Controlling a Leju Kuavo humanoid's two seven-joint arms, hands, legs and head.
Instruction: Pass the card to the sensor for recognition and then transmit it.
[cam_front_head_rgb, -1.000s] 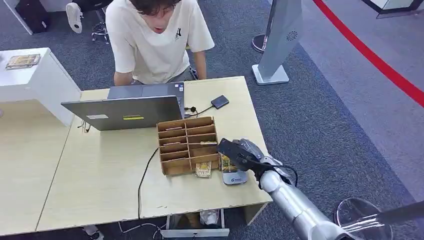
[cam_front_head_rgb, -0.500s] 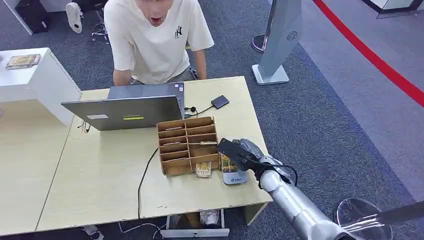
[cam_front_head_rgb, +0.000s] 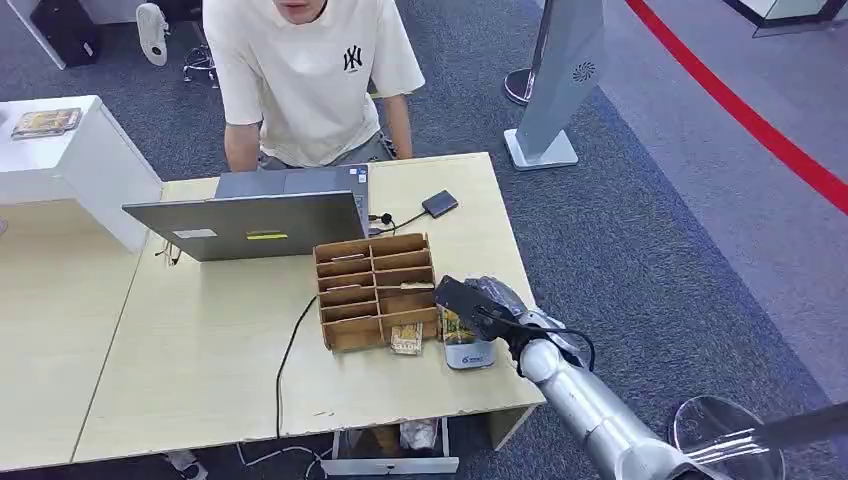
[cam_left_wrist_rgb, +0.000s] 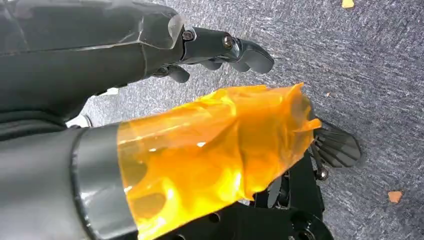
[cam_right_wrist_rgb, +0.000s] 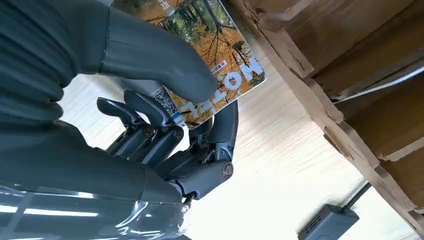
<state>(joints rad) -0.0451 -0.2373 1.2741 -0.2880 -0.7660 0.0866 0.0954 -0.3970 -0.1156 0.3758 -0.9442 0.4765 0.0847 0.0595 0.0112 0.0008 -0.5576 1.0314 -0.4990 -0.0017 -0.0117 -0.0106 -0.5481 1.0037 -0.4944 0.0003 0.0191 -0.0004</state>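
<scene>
Beside the wooden organizer (cam_front_head_rgb: 375, 290), card (cam_right_wrist_rgb: 210, 45) pinched in right robot hand (cam_front_head_rgb: 478, 308), over the sensor (cam_front_head_rgb: 468, 352)

NY logo on the person's cream T-shirt (cam_front_head_rgb: 310, 75), card (cam_right_wrist_rgb: 210, 47) print unclear, letters upside down

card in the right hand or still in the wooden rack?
In hand. The right hand pinches the card between thumb and fingers, outside the wooden rack, over the table.
</scene>
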